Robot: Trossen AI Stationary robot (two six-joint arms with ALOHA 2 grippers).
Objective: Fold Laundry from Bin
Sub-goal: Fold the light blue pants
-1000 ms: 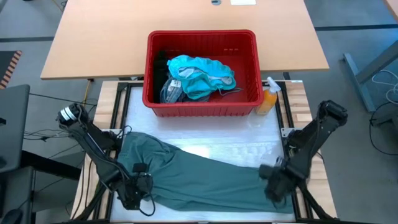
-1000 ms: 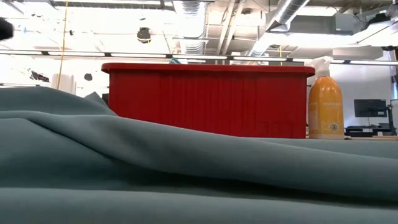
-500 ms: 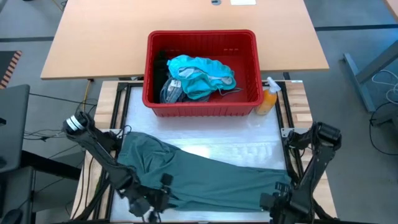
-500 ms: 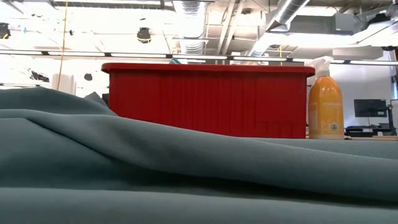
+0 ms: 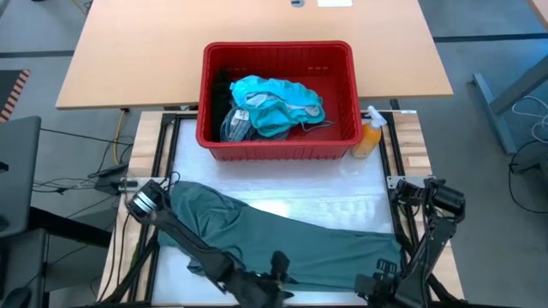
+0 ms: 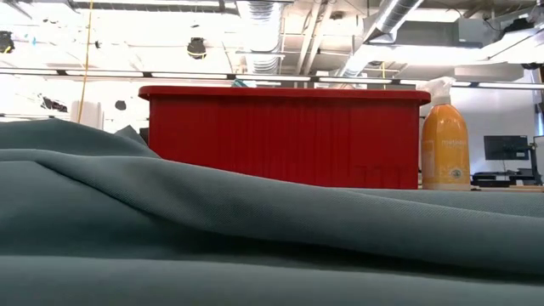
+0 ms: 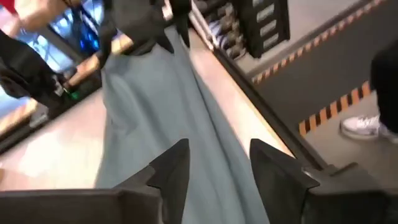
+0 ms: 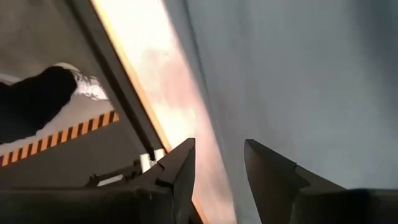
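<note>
A dull grey-green garment (image 5: pixel 291 239) lies spread along the near part of the table and fills the low view (image 6: pixel 255 238). Behind it stands the red bin (image 5: pixel 278 144), holding teal laundry (image 5: pixel 274 103) and a black piece (image 5: pixel 223 85). My left gripper (image 5: pixel 282 275) is at the garment's near edge around mid-table, open, slanting over the cloth (image 7: pixel 161 106). My right gripper (image 5: pixel 377 284) is at the garment's near right corner, open, pointing down. Its fingers straddle the garment's edge (image 8: pixel 205 93), where the cloth meets the bare table. I cannot tell whether either touches the cloth.
An orange spray bottle (image 5: pixel 370 137) stands at the bin's right front corner (image 6: pixel 444 144). A wooden table (image 5: pixel 137 60) lies under and beyond the bin. Past the table's near edge, the left wrist view shows striped floor tape and a person's shoe (image 7: pixel 360 127).
My left gripper has swept along the garment's near edge toward the table's right, rolling its wrist as it went. My right gripper has gone toward the near edge and down to the garment's near right corner. The garment lies as before.
</note>
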